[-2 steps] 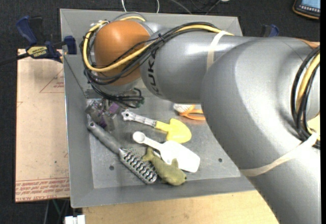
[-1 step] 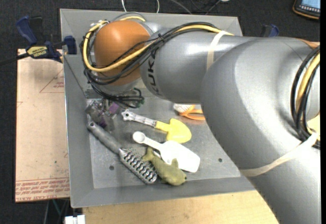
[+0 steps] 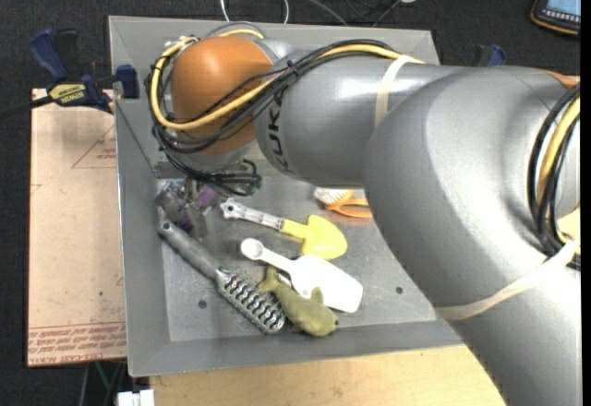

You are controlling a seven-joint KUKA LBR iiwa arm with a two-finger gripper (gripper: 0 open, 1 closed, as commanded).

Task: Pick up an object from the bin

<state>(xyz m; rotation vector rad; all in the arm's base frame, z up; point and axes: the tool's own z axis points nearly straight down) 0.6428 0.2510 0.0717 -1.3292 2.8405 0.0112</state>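
Observation:
My gripper (image 3: 181, 202) is down in the bin's left part, under the arm's wrist. A small purple thing (image 3: 201, 199) lies right beside it; I cannot make out whether it is held. Just below the gripper starts the grey handle of a wire brush (image 3: 222, 276), which runs diagonally toward the bin's front. To the right of the gripper lies a yellow scoop with a metal handle (image 3: 297, 230).
A white plastic spoon (image 3: 309, 276) lies under the yellow scoop, and an olive-green soft thing (image 3: 302, 308) rests by the brush head at the front. An orange thing (image 3: 346, 204) peeks out from under the arm, which covers the bin's back and right.

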